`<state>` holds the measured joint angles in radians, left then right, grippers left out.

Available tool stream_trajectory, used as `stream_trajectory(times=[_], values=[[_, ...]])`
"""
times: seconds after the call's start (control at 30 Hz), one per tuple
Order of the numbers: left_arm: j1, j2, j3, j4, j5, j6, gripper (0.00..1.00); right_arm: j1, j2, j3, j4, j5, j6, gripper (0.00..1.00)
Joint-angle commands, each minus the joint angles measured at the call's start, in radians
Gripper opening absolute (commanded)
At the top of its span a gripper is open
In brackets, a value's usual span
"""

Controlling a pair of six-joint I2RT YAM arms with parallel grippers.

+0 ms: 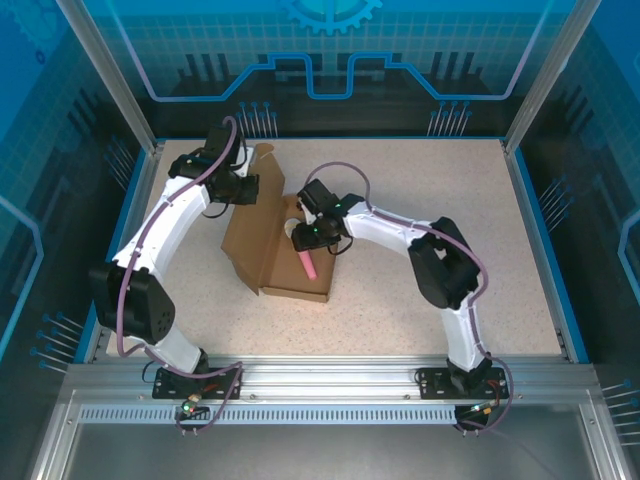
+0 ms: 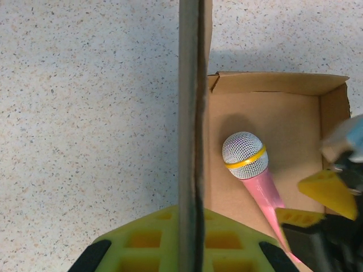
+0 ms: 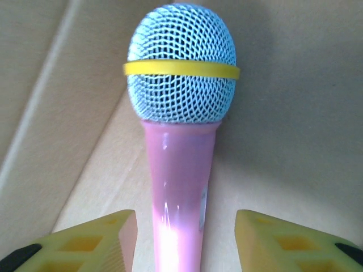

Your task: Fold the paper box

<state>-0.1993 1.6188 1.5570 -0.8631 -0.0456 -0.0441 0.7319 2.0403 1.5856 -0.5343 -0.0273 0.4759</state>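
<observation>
Two arms at a half-folded box, microphone inside

A brown cardboard box sits on a speckled desk, left of centre. Its shallow tray lies flat with the side walls already raised. One large panel, probably the lid, stands upright along the tray's left side.

The left gripper is closed tight on that upright panel. In the left wrist view the cardboard appears edge-on, rising from between the yellow fingers. This hold most likely props the lid open so the tray can be reached, and steadies the light box against sliding.

A pink microphone with a silver mesh head and a yellow band lies on the tray floor. The right gripper hangs over its handle with the jaws partly open. One yellow finger sits on each side of the handle, and a narrow gap shows on both sides, so nothing is gripped. That gripper holds nothing.

Judging by this layout, the microphone is packed and the lid is not yet closed. The right arm sits inside the lid's likely path, so it would need to clear the tray first.
</observation>
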Motion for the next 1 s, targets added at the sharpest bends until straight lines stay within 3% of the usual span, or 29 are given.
stream_trajectory(times=[0.0, 0.43, 0.97], values=[[-0.015, 0.014, 0.032, 0.045, 0.039, 0.058, 0.02, -0.028, -0.164, -0.036, -0.012, 0.004, -0.052, 0.52], [-0.098, 0.236, 0.319, -0.136, 0.062, 0.294, 0.02, -0.298, -0.474, -0.318, -0.029, -0.045, -0.110, 0.57], [-0.261, 0.425, 0.617, -0.221, 0.190, 0.596, 0.06, -0.494, -0.681, -0.496, 0.010, -0.120, -0.272, 0.60]])
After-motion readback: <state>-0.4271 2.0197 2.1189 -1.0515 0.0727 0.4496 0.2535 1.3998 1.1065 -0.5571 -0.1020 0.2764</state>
